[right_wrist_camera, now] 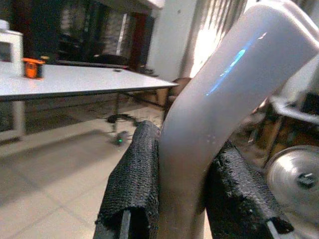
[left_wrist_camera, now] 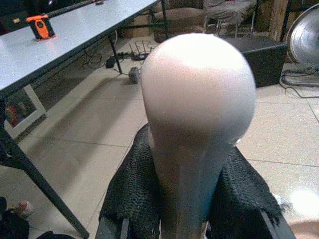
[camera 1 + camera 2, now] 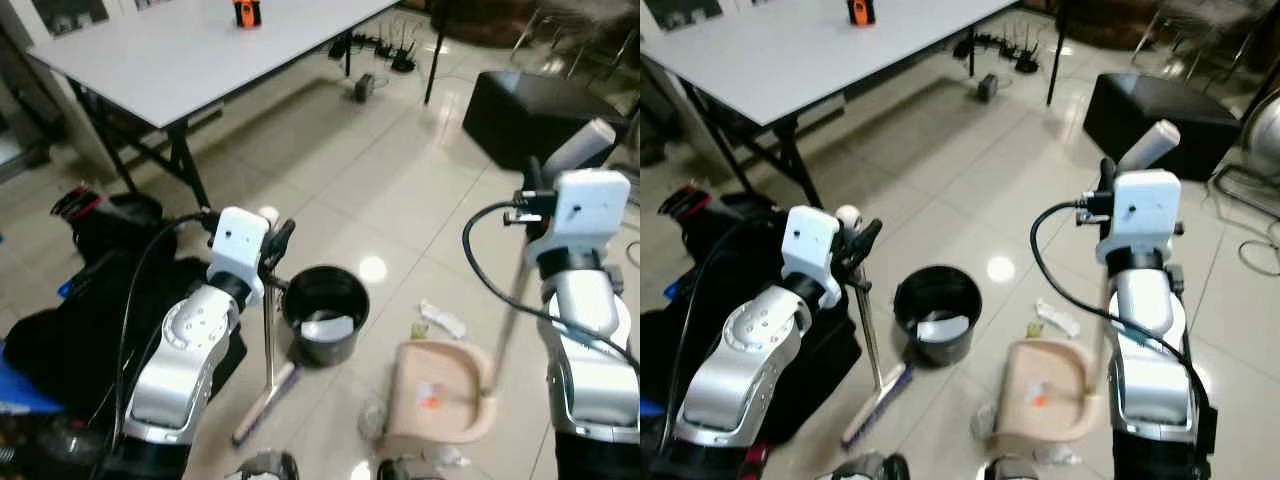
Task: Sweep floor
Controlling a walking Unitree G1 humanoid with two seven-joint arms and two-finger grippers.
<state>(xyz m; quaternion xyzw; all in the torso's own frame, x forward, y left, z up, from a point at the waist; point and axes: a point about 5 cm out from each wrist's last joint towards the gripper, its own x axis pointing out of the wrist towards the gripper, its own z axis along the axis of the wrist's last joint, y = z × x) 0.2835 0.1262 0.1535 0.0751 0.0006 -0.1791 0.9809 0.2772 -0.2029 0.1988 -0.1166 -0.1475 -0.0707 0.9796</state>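
Note:
My left gripper (image 3: 272,246) is shut on the thin pole of a broom (image 3: 267,330), just under its pale round knob (image 2: 198,89). The broom head (image 3: 262,403) rests on the tiled floor beside a black bin (image 3: 325,315) holding white paper. My right gripper (image 3: 533,190) is shut on the long curved handle (image 1: 219,89) of a beige dustpan (image 3: 440,392). The dustpan sits on the floor with an orange scrap (image 3: 428,400) in it. A white wrapper (image 3: 443,320) and a small green scrap (image 3: 420,328) lie just beyond the pan.
A white table (image 3: 200,55) with an orange object (image 3: 247,12) stands ahead left. Black bags (image 3: 90,300) crowd my left side. A black ottoman (image 3: 535,115) sits ahead right, and cables and chargers (image 3: 385,45) lie by the table legs. Open tiles stretch ahead.

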